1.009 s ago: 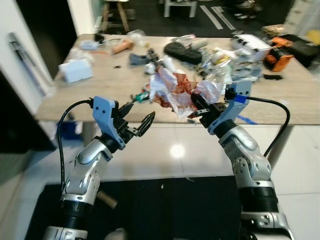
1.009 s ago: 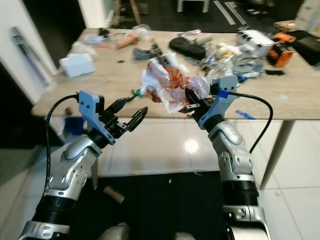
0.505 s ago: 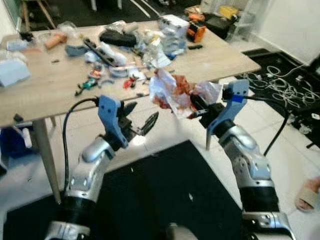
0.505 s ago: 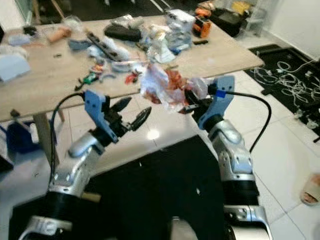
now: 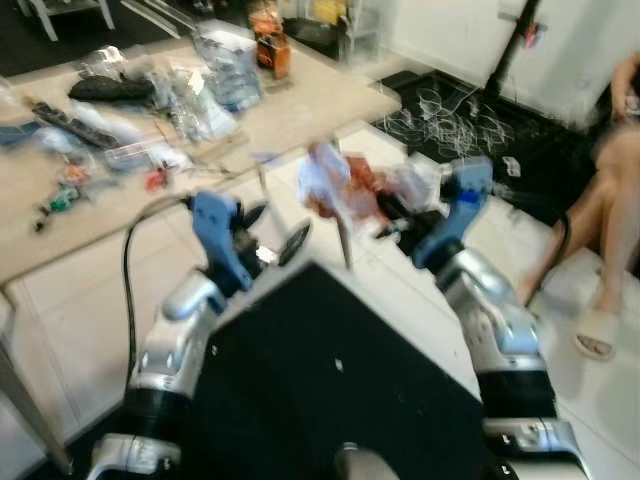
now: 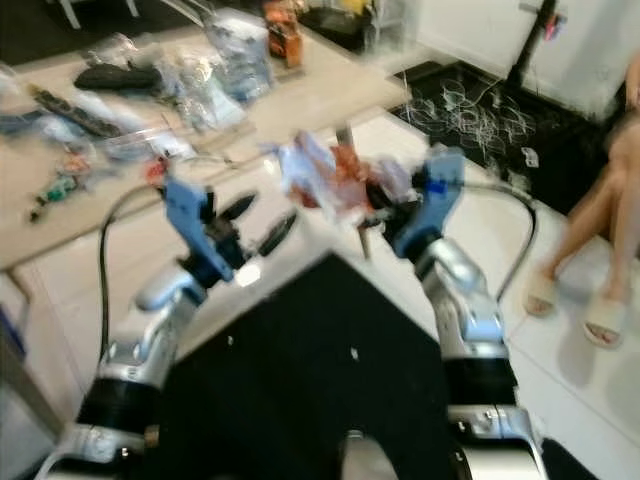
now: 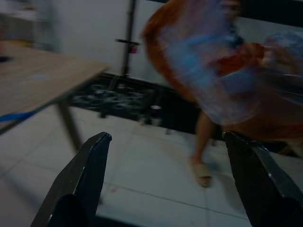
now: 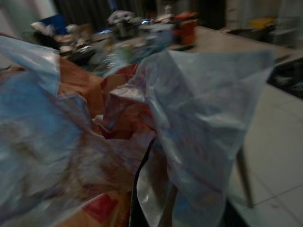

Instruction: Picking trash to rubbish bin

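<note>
Right pincer [image 5: 388,215] apparently clamping crumpled wrapper [image 5: 345,190]

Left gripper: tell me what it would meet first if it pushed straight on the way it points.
Probably the crumpled wrapper held by the right gripper; it hangs ahead of the left gripper and its open fingers. Depth is blurred, so it might pass below.

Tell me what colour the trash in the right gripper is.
The trash is white and translucent plastic with red-brown patches, clearest in the right wrist view.
</note>
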You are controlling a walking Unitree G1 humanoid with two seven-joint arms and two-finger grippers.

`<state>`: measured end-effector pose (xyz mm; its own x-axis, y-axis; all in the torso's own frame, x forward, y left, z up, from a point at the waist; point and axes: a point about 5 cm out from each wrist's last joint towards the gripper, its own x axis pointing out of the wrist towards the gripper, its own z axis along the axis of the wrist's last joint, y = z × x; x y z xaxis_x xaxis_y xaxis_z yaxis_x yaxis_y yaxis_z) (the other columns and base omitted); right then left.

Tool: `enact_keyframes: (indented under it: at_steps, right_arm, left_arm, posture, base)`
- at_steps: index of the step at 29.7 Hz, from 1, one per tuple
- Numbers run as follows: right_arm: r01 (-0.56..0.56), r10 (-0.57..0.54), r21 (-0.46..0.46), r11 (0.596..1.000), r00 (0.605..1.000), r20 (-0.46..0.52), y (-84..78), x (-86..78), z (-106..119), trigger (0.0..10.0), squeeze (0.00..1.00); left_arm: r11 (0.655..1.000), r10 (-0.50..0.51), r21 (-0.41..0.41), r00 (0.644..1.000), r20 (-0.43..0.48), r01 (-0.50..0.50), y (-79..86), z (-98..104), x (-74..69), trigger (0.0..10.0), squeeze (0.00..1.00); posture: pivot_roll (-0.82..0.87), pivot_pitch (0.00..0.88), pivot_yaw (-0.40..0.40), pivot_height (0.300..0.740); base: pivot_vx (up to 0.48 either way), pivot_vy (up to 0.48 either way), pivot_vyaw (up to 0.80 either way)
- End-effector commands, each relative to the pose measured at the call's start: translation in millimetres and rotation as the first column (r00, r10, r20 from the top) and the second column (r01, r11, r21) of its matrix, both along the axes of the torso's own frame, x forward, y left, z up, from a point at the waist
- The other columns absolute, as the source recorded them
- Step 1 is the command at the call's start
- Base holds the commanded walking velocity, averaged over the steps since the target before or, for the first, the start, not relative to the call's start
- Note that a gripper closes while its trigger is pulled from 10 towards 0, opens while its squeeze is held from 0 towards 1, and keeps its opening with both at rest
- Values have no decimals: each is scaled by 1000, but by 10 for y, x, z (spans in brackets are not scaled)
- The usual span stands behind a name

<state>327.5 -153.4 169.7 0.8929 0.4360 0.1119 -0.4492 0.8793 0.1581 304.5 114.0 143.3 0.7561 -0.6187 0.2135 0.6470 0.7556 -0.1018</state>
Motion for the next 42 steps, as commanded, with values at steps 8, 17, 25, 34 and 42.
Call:
enact_keyframes:
  at_steps: [8, 17, 25, 34, 42]
  right_arm:
    - [-42, 43, -107, 993, 999, 3, 15, -28, -51, 10000, 0]
    - [-46, 46, -110, 993, 999, -1, 15, -25, -53, 10000, 0]
    - [-48, 48, -114, 992, 999, -2, 20, -24, -58, 10000, 0]
    - [-44, 44, -122, 992, 999, -5, 20, -20, -51, 10000, 0]
    - [-39, 37, -126, 991, 999, -18, 17, -13, -67, 10000, 0]
  left_arm:
    - [1000, -16, -20, 1000, 11, 16, -24, 16, 5, 10000, 0]
    - [1000, -22, -17, 1000, 18, 22, -25, 20, 8, 10000, 0]
    - [1000, -26, -14, 999, 19, 26, -25, 19, 7, 10000, 0]
    - [999, -28, -15, 999, 21, 28, -30, 21, 8, 10000, 0]
    - [999, -30, -15, 999, 21, 30, -29, 19, 8, 10000, 0]
  posture:
    - [-83, 0, -22, 740]
    - [-83, 0, -22, 740]
    - [-84, 0, -20, 740]
    - [-85, 0, -21, 740]
    - [-86, 0, -20, 740]
  base:
    - [0, 0, -792]
    - [0, 0, -788]
    - [0, 0, -788]
    - [0, 0, -782]
    - [0, 0, -730]
